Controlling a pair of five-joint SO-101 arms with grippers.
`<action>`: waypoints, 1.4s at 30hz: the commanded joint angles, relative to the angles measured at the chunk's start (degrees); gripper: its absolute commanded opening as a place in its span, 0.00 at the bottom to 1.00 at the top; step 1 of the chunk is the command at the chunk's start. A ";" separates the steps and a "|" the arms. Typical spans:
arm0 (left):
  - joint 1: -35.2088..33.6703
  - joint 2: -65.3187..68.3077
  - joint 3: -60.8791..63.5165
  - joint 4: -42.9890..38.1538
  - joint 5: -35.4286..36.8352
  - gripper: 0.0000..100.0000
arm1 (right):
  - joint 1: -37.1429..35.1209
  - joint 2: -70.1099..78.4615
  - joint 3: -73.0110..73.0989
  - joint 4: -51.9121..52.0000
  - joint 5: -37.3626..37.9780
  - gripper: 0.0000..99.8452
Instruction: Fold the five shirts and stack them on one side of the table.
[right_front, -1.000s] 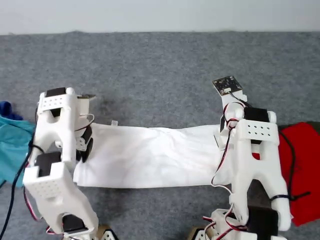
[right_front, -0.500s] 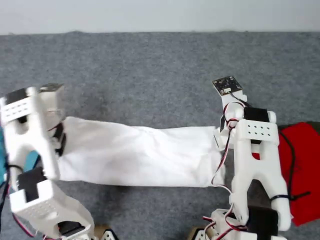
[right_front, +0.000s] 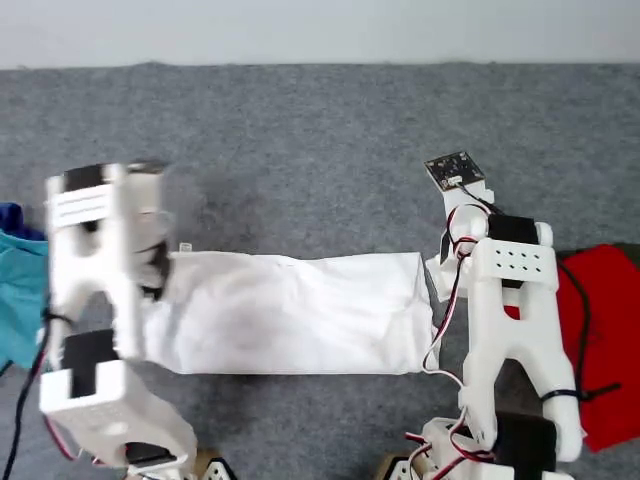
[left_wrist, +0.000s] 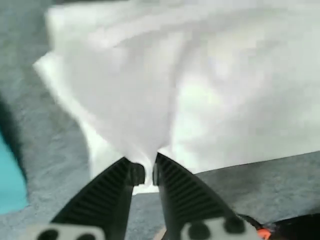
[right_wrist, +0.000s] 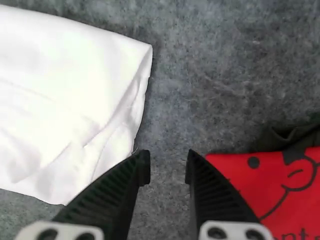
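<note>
Teal shirt (right_front: 18, 290): lies left of the white shirt (right_front: 290, 315), at the table (right_front: 320, 140) edge.
Left gripper (left_wrist: 144, 173): at the white shirt's left edge, fingers clamped on a fabric pinch.
White shirt: long folded band, mid-table; bare grey surface beyond its far edge.
Right gripper (right_wrist: 167, 162): just off the white shirt's right edge, fingers narrowly apart, holding nothing.
Red shirt (right_front: 600, 330): right of the white shirt, apart.

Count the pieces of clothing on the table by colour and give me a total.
White cloth shirt: 1
Red printed shirt: 1
Teal cloth garment: 1
Dark blue cloth edge: 1
Dark cloth edge beside the red one, kind unclear: 1
Total: 5
</note>
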 joint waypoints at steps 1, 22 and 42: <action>11.25 -3.34 -3.74 1.32 4.66 0.01 | 2.68 -2.42 -0.18 -0.13 0.35 0.13; 40.70 -2.73 -16.57 1.32 6.59 0.01 | 20.44 -2.42 -1.93 0.22 0.70 0.13; 49.58 17.58 -36.35 1.58 6.59 0.01 | 20.53 -2.42 -3.96 4.97 0.70 0.13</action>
